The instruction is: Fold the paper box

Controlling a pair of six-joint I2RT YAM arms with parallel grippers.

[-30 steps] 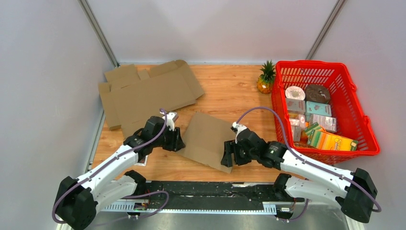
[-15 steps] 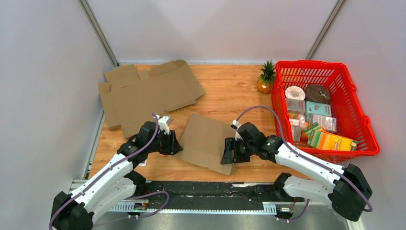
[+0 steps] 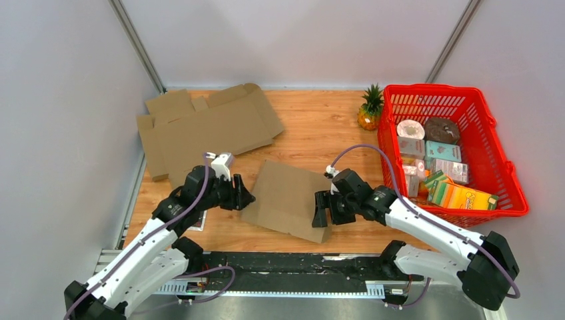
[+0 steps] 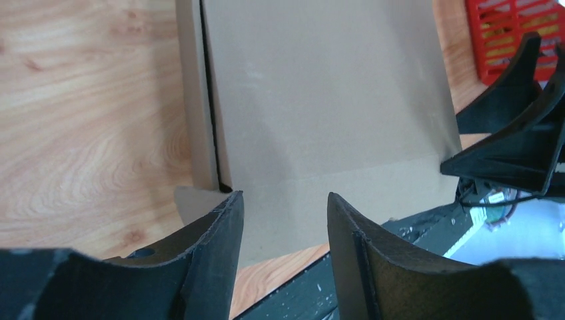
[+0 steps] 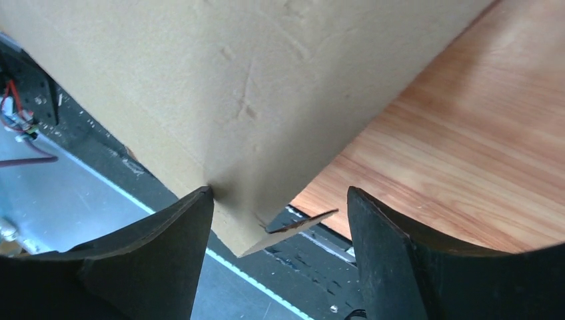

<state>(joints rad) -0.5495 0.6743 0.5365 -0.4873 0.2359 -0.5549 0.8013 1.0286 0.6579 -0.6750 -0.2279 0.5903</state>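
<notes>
From above, the flattened paper box (image 3: 288, 197) lies on the wooden surface (image 3: 320, 127) between the two arms, its underside hidden. The left jaws sit at its left edge and the right jaws at its near right corner, but contact with the card is hard to make out from here. A larger unfolded cardboard sheet (image 3: 200, 130) lies at the back left, well apart. The red basket (image 3: 433, 88) on the right holds rolls, cartons and packets, with labels too small to read. A pineapple (image 3: 370, 107) stands just beside its back left corner. In the left wrist view the left jaws are spread. The box's edge, with a small flap, reaches into the gap between the fingers (image 4: 216, 240) without being pinched, and its far side is cut off by the frame. In the right wrist view the right jaws are spread wide around the box's corner. The corner touches one finger (image 5: 180, 233) and stands clear of the other, and the rest of the box runs out of frame.
</notes>
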